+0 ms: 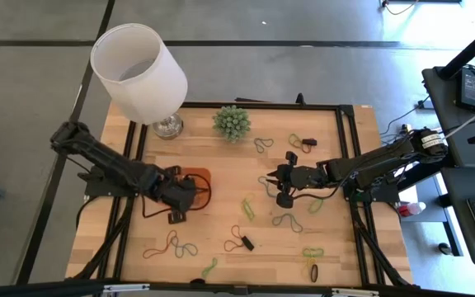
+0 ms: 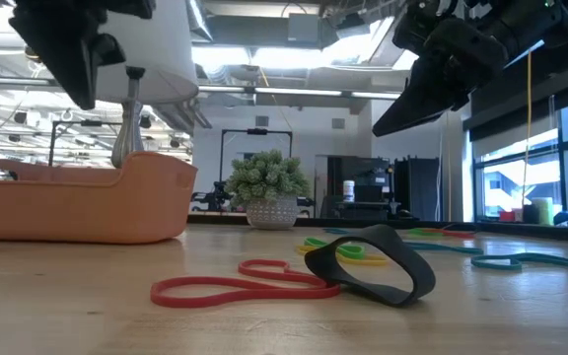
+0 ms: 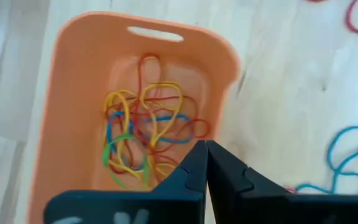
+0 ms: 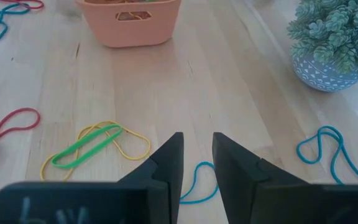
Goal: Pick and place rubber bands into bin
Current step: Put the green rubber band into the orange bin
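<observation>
The orange bin (image 3: pixel 73 93) stands on the wooden table left of centre (image 1: pixel 198 185), with several yellow, red, blue and green rubber bands (image 3: pixel 145 134) heaped on its floor. My left gripper (image 3: pixel 205 155) hangs shut over the bin's near end (image 1: pixel 180 200) and holds nothing. More rubber bands lie loose on the table: a green and yellow pair (image 4: pixel 95 146), a blue one (image 4: pixel 197 180), and a black one (image 2: pixel 383 261) on a red one (image 2: pixel 235 286). My right gripper (image 4: pixel 196 155) hovers open right of centre (image 1: pixel 277 186), above the blue band.
A white lampshade on a glass base (image 1: pixel 138 73) stands at the far left. A spiky green ball plant (image 1: pixel 232 122) in a small pot sits at the far middle. Loose bands are scattered over the near and right parts of the table (image 1: pixel 287 221).
</observation>
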You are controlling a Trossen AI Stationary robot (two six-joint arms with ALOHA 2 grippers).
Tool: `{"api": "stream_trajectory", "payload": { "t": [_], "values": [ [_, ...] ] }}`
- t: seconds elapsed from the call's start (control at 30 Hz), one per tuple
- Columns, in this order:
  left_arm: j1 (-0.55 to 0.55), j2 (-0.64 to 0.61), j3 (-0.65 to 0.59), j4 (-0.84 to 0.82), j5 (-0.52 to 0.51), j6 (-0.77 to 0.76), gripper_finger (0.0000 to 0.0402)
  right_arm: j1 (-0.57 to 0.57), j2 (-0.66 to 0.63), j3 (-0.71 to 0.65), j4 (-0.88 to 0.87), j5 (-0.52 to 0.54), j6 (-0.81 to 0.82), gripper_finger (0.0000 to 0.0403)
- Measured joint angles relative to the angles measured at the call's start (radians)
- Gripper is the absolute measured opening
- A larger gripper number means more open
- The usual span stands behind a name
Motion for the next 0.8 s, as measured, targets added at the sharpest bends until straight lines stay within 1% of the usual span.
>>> {"api": "stream_trajectory", "payload": {
  "t": [0.1, 0.2, 0.37, 0.63, 0.7, 0.8],
  "values": [
    [-0.040, 0.041, 0.035, 0.005, 0.007, -0.013, 0.0002, 0.000, 0.000, 0.000, 0.000, 0.000, 0.000, 0.0090],
    [-0.085, 0.115, 0.091, 0.005, 0.019, 0.015, 0.0002, 0.000, 0.000, 0.000, 0.000, 0.000, -0.001, 0.0090],
    [-0.143, 0.280, 0.217, 0.003, 0.045, 0.082, 0.0002, 0.000, 0.000, 0.000, 0.000, 0.000, -0.001, 0.0090],
    [-0.175, 0.523, 0.428, 0.003, 0.051, 0.138, 0.0003, 0.000, 0.000, 0.000, 0.000, 0.000, -0.001, 0.0090],
    [-0.181, 0.572, 0.477, -0.001, 0.051, 0.130, 0.0003, 0.000, 0.000, 0.000, 0.000, 0.000, -0.001, 0.0090],
    [-0.182, 0.632, 0.541, -0.001, 0.074, 0.065, 0.0005, 0.000, 0.000, 0.000, -0.003, 0.000, -0.001, 0.0090]
  ]
}}
